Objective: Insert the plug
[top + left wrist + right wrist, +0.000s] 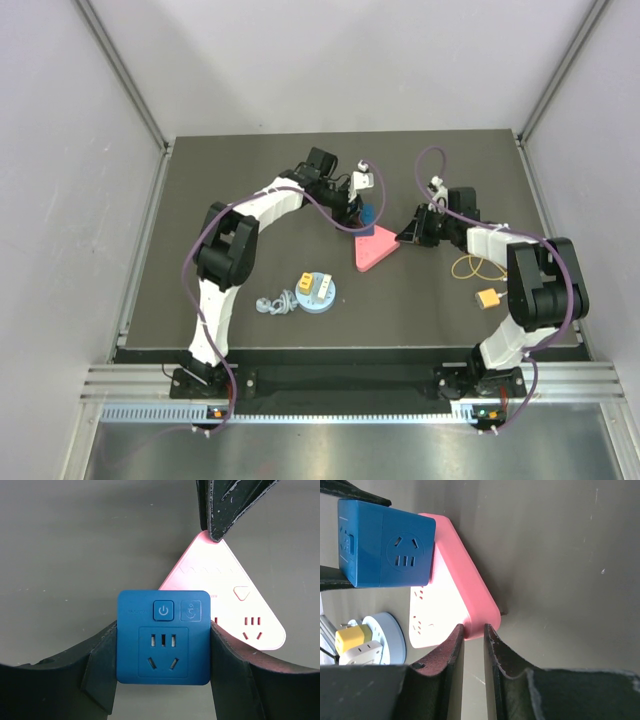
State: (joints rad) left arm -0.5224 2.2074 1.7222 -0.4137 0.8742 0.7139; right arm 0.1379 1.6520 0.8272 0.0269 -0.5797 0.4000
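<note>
Okay, the blue adapter [163, 637], a cube with a power button and socket holes on its faces, is sitting clamped between the two fingers of the left gripper [163, 667], one finger pressing on each side. It is hanging right at one corner of the pink power strip [240, 610], overlapping the strip's face. Whether its prongs are touching or seated is not showing.

The triangular strip is lying flat near the middle of the table [250, 180]. The right gripper [473, 630] is meeting the strip's opposite corner, with its jaws drawn nearly together and the tips touching that corner. Whether the corner is actually being pinched, cannot tell. In the top view both arms are reaching inward toward the strip, left from the left side and right from the right.

A round socket base [318, 292] is sitting nearer the arm bases, carrying a yellow plug [352, 636] and a white plug [362, 652]. A grey cord [275, 303] is bunching just beside it. A yellow connector [487, 298] on a thin looped yellow lead is lying well apart, by the right arm.
</note>
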